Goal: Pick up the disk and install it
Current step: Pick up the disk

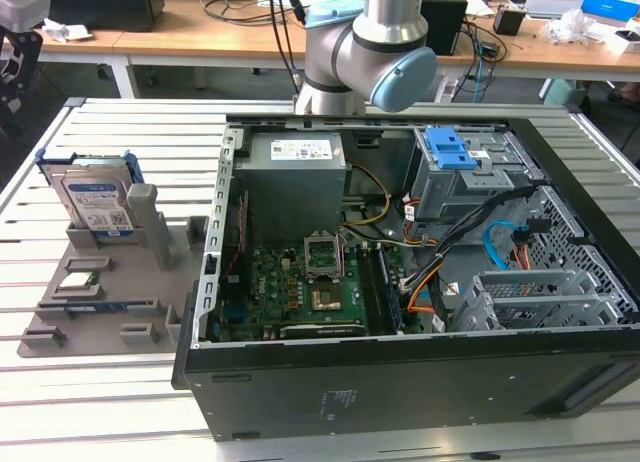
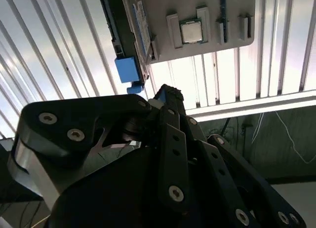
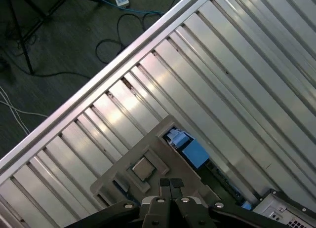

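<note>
- You were at the pick-up step, as I judged it. The disk [image 1: 95,197] stood on edge in the grey holder [image 1: 160,282] on the tabletop [image 1: 130,122], not yet lifted.
- In the exterior view the disk sat at about nine o'clock from the open case [image 1: 400,382].
- The cage [image 1: 450,167] with its blue latch sat at about one o'clock inside the case.
- Your tool [image 3: 170,182] hung above the holder and well apart from it. In the first wrist view its fingertips were pressed together, with nothing between them.
- In the second wrist view the disk [image 2: 134,35] showed edge-on, near the chip [image 2: 190,30] on the same holder.
- By my reading, the next move called for three things:
  - fingers spread wide enough to take the disk across its thin faces;
  - the tool lined up on the disk, not the chip;
  - a descent clear of the holder's posts.
</note>
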Available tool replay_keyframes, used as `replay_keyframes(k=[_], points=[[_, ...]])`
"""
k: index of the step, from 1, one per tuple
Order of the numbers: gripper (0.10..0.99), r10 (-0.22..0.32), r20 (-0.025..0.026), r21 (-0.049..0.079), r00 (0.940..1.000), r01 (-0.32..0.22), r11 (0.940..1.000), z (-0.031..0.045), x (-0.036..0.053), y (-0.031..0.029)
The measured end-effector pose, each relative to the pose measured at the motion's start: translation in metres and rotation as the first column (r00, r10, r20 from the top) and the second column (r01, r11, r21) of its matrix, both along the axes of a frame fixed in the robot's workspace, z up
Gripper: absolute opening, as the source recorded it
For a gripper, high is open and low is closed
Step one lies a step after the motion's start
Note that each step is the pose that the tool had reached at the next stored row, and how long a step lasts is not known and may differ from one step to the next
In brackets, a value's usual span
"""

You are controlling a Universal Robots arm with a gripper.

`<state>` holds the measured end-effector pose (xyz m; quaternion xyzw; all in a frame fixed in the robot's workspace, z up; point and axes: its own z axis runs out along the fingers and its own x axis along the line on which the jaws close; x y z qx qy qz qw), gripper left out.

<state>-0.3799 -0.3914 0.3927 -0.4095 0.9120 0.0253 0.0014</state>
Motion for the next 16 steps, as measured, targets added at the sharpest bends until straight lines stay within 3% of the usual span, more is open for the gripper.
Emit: replay_keyframes(k=[11,16], points=[[0.106,0.125,-0.0001,0.0,0.9922,-0.125,0.9922,0.0,0.0,0.0],[0.106,0.198,0.0,0.0,0.9802,-0.198,0.9802,0.0,0.0,0.0]])
